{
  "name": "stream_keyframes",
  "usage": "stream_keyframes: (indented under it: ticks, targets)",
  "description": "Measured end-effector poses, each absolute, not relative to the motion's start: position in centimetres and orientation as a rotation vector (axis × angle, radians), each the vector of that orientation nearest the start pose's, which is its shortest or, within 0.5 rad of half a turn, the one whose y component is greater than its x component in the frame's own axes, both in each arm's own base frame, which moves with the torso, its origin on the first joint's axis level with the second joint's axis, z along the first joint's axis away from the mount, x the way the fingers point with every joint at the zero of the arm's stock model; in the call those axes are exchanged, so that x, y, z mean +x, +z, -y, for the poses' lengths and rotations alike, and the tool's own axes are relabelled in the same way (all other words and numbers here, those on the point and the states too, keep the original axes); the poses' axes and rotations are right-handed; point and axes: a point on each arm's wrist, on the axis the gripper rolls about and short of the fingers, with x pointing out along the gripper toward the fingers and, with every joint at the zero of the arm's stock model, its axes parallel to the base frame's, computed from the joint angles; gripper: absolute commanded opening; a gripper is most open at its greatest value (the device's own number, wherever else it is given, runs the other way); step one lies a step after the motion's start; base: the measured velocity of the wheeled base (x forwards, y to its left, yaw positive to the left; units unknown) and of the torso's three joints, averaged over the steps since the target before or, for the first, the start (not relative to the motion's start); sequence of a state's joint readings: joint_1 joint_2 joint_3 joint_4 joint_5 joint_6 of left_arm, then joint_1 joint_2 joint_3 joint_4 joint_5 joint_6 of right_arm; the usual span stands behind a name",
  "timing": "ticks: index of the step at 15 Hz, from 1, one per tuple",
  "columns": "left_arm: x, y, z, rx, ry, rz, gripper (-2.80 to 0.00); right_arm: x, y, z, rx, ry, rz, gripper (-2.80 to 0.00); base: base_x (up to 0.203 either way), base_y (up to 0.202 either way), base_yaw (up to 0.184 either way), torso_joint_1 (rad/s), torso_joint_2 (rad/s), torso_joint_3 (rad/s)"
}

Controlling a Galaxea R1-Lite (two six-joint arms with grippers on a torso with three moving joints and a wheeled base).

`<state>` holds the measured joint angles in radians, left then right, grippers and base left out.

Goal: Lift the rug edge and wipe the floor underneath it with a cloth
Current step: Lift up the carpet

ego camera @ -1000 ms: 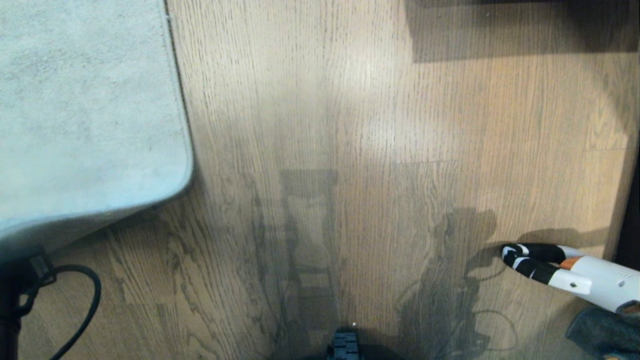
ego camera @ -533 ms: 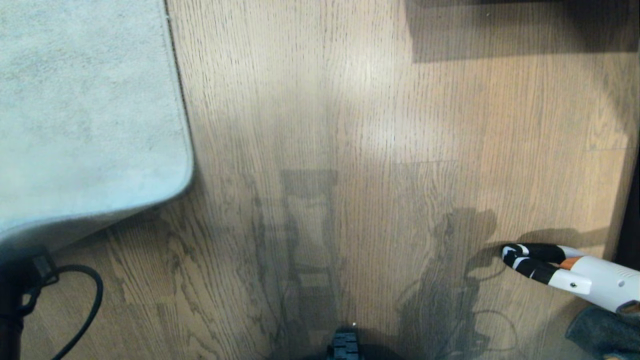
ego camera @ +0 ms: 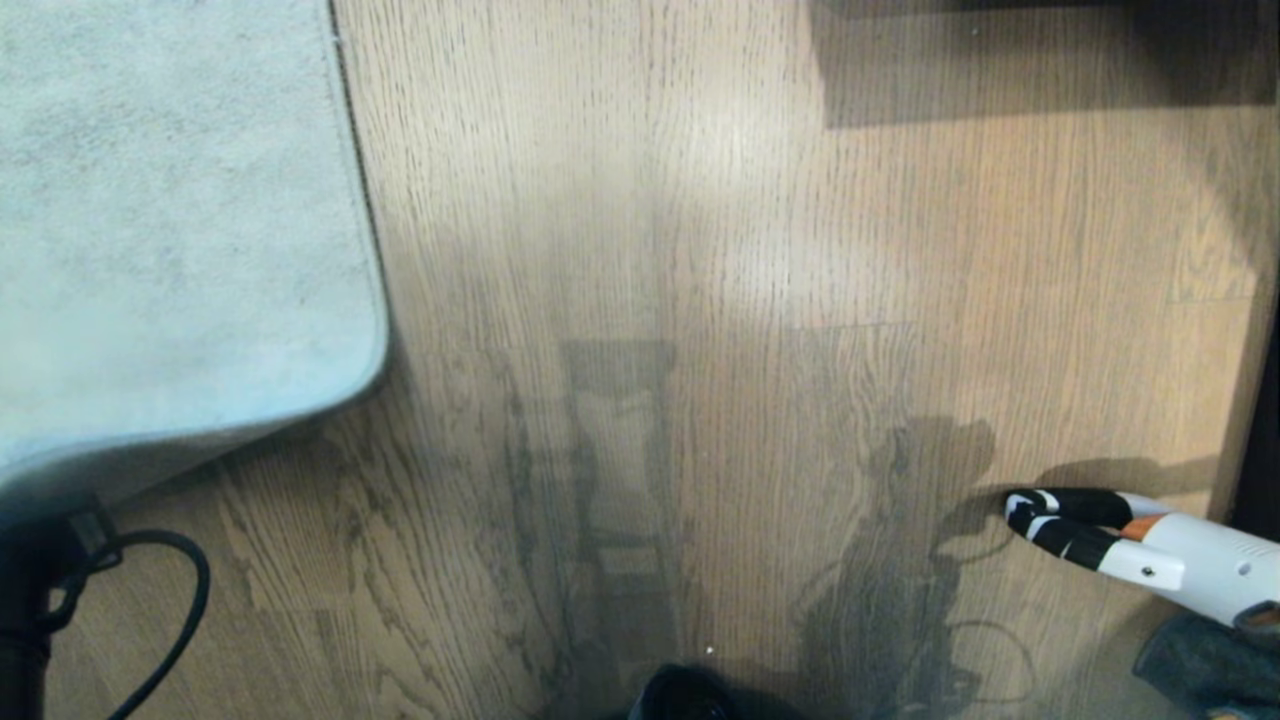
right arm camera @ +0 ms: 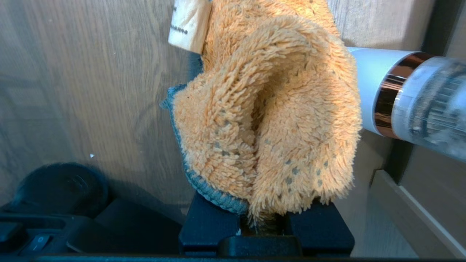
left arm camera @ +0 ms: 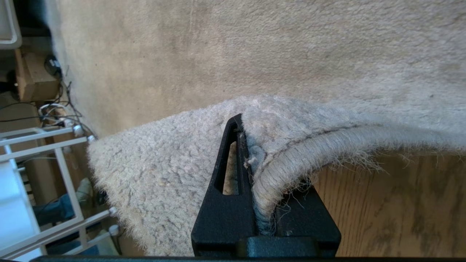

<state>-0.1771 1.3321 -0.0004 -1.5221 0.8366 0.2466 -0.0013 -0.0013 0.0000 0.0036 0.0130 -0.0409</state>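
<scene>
Left gripper (left arm camera: pixel 260 218): black jaws closed on the rug edge (left arm camera: pixel 291 163), which is raised clear of the floor. Left arm enters the head view at the lower left corner. Right gripper (right arm camera: pixel 265 225): black jaws clamped on the cloth (right arm camera: pixel 269 120), which stands bunched above them. Right gripper is outside the head view.

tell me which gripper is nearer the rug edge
Left. The left gripper is shut on the rug edge, holding it raised off the floor. The right gripper, far off, is shut on the cloth.
</scene>
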Motion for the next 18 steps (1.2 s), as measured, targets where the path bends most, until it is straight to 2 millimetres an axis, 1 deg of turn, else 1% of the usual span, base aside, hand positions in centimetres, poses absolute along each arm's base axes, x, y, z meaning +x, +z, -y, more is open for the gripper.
stream_keyframes:
  ticks: [2, 13, 15, 18]
  targets:
    - [13.8, 15.74, 0.79, 0.144, 0.67, 0.087, -2.8, -2.29, 7.52, -0.03, -0.041, 0.011, -0.001, -2.8, 0.004, 0.131, -0.001, 0.001, 0.01, 0.003]
    - [13.79, 15.75, 0.81, 0.143, 0.669, 0.087, -2.8, -2.29, 7.51, -0.03, -0.041, 0.011, -0.002, -2.8, 0.0, 0.194, -0.002, 0.002, 0.0, 0.001]
    - [13.79, 15.75, 0.8, 0.143, 0.671, 0.087, -2.8, -2.29, 7.52, -0.03, -0.041, 0.012, -0.001, -2.8, 0.0, 0.113, 0.001, 0.003, 0.0, 0.001]
    - [13.82, 15.72, 0.81, 0.145, 0.67, 0.085, -2.8, -2.29, 7.5, -0.03, -0.041, 0.013, -0.003, -2.8, 0.0, 0.0, 0.0, 0.0, 0.0, 0.0]
